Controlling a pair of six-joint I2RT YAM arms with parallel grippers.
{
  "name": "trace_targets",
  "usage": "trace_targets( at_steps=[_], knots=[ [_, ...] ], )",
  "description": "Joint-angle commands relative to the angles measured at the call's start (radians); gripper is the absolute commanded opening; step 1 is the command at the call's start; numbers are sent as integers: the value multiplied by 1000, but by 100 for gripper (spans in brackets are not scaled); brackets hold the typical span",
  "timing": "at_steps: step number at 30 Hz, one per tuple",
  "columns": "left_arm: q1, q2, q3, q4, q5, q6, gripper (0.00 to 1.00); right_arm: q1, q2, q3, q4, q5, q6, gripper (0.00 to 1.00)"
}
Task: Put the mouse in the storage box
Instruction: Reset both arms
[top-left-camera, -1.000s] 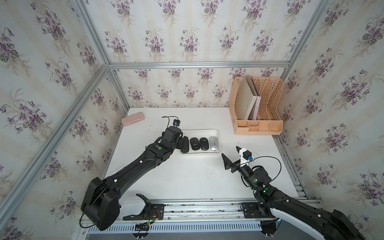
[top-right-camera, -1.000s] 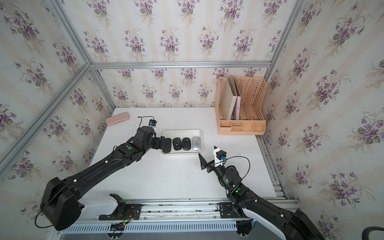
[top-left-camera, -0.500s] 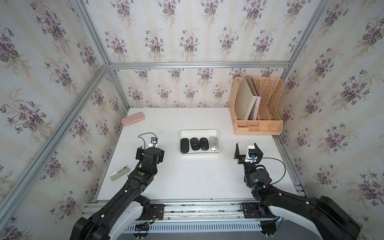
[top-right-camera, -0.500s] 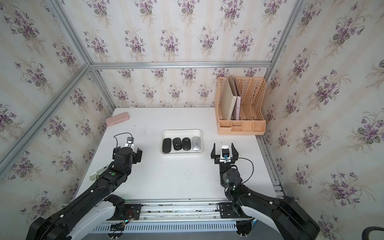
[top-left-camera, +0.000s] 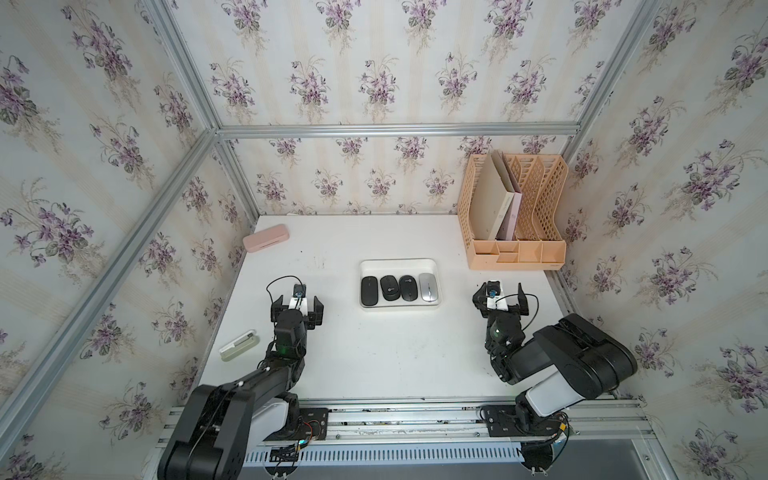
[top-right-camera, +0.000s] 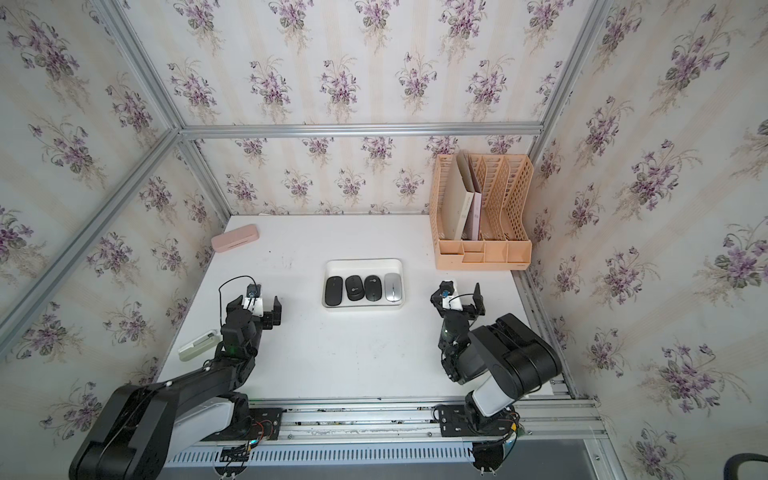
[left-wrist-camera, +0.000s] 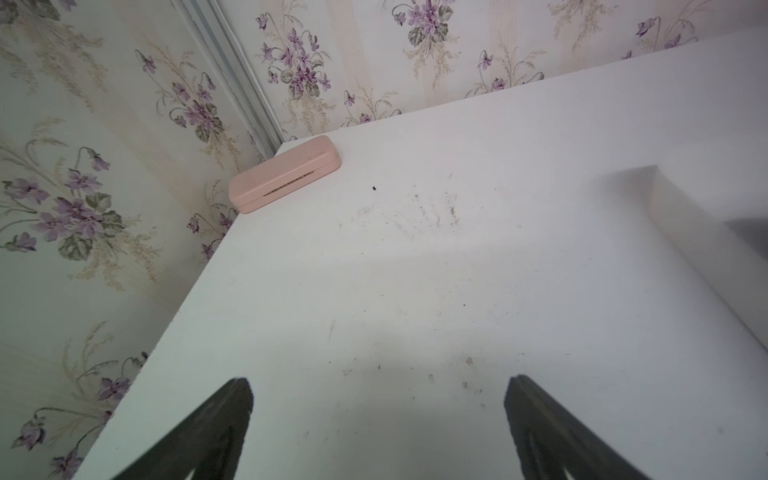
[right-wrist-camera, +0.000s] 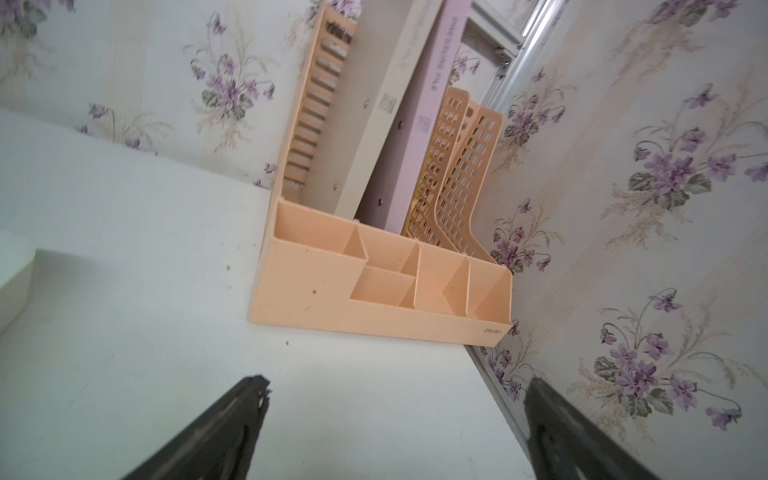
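The storage box (top-left-camera: 399, 263) (top-right-camera: 364, 262) is a shallow white tray in the middle of the table. In it lie three black mice (top-left-camera: 390, 287) (top-right-camera: 354, 288) and one silver mouse (top-left-camera: 428, 286) (top-right-camera: 393, 287), side by side. My left gripper (top-left-camera: 296, 308) (top-right-camera: 254, 307) (left-wrist-camera: 378, 379) is open and empty over bare table, left of the box. The box wall (left-wrist-camera: 685, 232) shows at the edge of the left wrist view. My right gripper (top-left-camera: 499, 296) (top-right-camera: 457, 297) (right-wrist-camera: 397, 380) is open and empty, right of the box, whose corner (right-wrist-camera: 16, 270) appears in the right wrist view.
A small pink oblong case (top-left-camera: 266, 237) (left-wrist-camera: 284, 174) lies at the back left corner. A tall peach lattice file organiser (top-left-camera: 515, 220) (right-wrist-camera: 374, 291) with folders stands at the back right. A small pale bar-shaped object (top-left-camera: 239, 345) lies at the table's left edge.
The left arm has drawn back from the box's left end toward the front left. The right gripper has turned level and pulled back to the right. The mice in the box have not moved.
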Motion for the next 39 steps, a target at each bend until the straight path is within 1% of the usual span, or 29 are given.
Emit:
trace_targets(
  at_steps=[1,2,3,4,7,9,11,12,13,14,16,17,19,21,22,24,25,27,28,36,39],
  knots=[
    [27,124,12,321,116,-18,99,-118,-174,-35,-113,-246,290,100],
    [29,171,16,367,135,-15,99,-166,-224,-33,-201,-315,349,99],
    [29,222,13,437,152,-2,99,-218,-259,-31,-251,-382,388,97],
    [29,299,11,508,158,6,99,-243,-268,-40,-242,-415,394,96],
    [29,377,28,520,187,7,99,-246,-242,-65,-155,-420,380,97],
    [29,399,51,517,213,25,99,-247,-214,-61,-125,-413,358,97],
    [29,411,65,515,209,28,99,-250,-184,-42,-120,-384,364,99],
    [29,410,70,502,204,27,99,-255,-187,-26,-159,-401,382,99],
    [29,400,78,473,200,25,99,-275,-165,-26,-139,-461,392,98],
    [28,391,91,440,199,23,99,-283,-115,-35,-62,-474,402,98],
    [29,368,143,306,206,30,99,-291,66,-82,223,-432,424,100],
    [30,354,179,218,210,32,99,-299,104,-80,240,-435,428,100],
    [40,335,246,71,174,2,99,-303,49,-40,80,-535,402,100],
    [57,339,272,31,175,-17,99,-303,44,28,-39,-617,373,100],
    [57,335,272,29,170,-22,99,-303,44,63,-111,-629,365,100],
    [56,339,271,36,169,-18,99,-305,41,127,-229,-574,395,100],
    [58,338,271,35,169,-20,99,-326,45,139,-236,-603,408,100],
    [57,338,271,36,169,-19,99,-332,41,150,-277,-574,428,100],
    [57,338,271,35,169,-19,99,-333,44,144,-266,-570,425,100],
    [57,339,273,34,171,-20,99,-329,42,143,-266,-575,422,100],
    [58,339,273,33,171,-21,99,-351,44,163,-301,-623,434,100]
  ],
)
